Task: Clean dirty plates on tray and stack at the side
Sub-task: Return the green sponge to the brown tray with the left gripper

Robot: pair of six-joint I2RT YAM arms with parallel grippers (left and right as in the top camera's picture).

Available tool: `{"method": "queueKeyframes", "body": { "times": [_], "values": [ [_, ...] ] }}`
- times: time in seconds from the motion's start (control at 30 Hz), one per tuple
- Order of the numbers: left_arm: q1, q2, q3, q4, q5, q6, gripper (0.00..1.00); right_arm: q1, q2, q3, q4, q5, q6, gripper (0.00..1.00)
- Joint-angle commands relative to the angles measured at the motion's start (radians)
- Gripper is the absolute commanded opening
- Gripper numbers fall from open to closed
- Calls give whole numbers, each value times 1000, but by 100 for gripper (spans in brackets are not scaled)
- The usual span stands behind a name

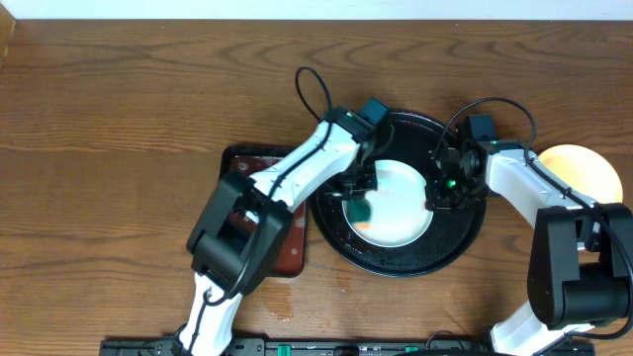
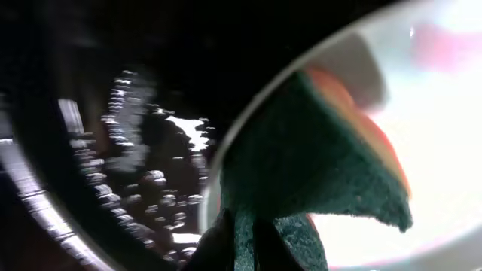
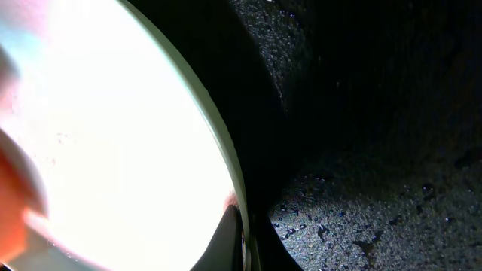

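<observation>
Left gripper [image 1: 356,195] pinched on a green-and-orange sponge [image 2: 316,165], orange face down on the pale plate [image 1: 401,198]. Right gripper [image 1: 440,188] pinched on that plate's right rim. The plate lies in the black tray [image 1: 396,265], just right of table centre. A yellow plate [image 1: 579,168] sits on bare table near the right edge. A pink smear [image 2: 444,41] shows beyond the sponge. Judged step: wiping. Keep the sponge flat, sweep across the smear, and hold the rim firm so the plate cannot slide.

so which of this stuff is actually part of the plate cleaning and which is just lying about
In the job: pale round plate, green sponge with orange back, round black tray, yellow round plate, dark red-brown rectangular tray.
Lying about: nothing.
</observation>
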Motion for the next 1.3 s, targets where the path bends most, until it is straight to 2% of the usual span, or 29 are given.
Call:
{"method": "queueKeyframes", "body": {
  "times": [0.0,0.23,0.4,0.57,0.87,1.0,1.03,1.1,1.17,1.27],
  "values": [
    [10,-91,10,-20,-198,35,7,0,37,-31,-13,89,-12,1],
    [14,-262,9,-37,-204,66,8,0,36,-26,-16,89,-13,1],
    [69,-349,9,-127,-205,68,8,0,-6,-8,-42,89,-12,1],
    [175,-363,-16,-222,-205,104,8,20,-155,-8,-50,99,-13,1],
    [325,-363,-287,-138,-200,113,8,119,-439,-8,-57,271,14,1],
    [351,-364,-316,-134,-197,121,8,177,-502,-8,-70,406,14,1],
    [354,-366,-316,-131,-184,131,9,197,-515,-8,-73,467,14,1],
    [359,-373,-315,-117,-146,153,26,237,-536,-8,-73,566,14,1],
    [360,-385,-315,-111,-126,154,37,290,-560,-8,-72,654,14,1],
    [360,-414,-314,-112,-125,154,43,359,-589,-8,-78,745,14,1]
  ]
}}
